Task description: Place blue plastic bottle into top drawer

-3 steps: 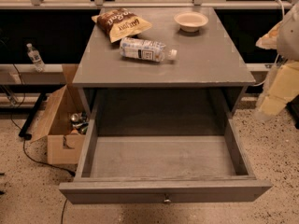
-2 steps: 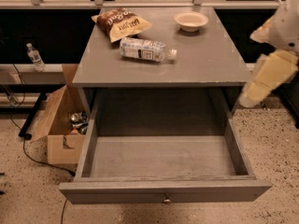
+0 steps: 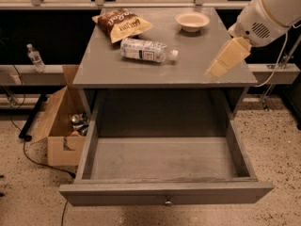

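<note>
The blue plastic bottle [image 3: 146,50] lies on its side on the grey tabletop [image 3: 188,67], white cap pointing right, just in front of a chip bag. The top drawer [image 3: 164,160] is pulled fully open below the table and holds nothing; its front panel carries a small round knob [image 3: 166,202]. My gripper [image 3: 214,70] hangs from the white arm [image 3: 268,13] at the upper right. It hovers over the right front part of the tabletop, to the right of the bottle and apart from it.
A brown chip bag [image 3: 123,23] and a white bowl [image 3: 192,20] sit at the back of the tabletop. An open cardboard box [image 3: 59,124] with cans stands on the floor at the left. A small clear bottle [image 3: 35,58] stands on a ledge at far left. Cables lie on the floor.
My arm has swung in from the right side, up and to the left, so the gripper is now over the table's right front corner. The bottle and the drawer have not moved.
</note>
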Controlling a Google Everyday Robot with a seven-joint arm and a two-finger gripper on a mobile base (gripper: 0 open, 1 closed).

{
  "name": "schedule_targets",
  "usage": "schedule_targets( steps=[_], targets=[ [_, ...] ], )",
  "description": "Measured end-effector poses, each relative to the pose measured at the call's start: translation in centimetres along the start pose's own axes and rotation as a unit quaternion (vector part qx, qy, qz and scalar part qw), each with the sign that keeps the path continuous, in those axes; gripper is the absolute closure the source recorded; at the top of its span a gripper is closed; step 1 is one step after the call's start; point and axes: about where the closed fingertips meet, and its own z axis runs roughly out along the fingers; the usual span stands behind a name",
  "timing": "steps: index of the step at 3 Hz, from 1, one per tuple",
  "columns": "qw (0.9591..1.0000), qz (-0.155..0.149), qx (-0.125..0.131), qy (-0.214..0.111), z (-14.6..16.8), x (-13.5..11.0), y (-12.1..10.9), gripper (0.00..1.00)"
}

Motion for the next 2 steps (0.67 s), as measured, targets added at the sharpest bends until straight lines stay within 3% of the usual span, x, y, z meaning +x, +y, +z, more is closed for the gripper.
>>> schedule_targets(
  steps=[2],
  targets=[
    [1.0000, -0.006, 0.002, 0.003, 1.4, -0.8, -0.8, 0.00]
  ],
)
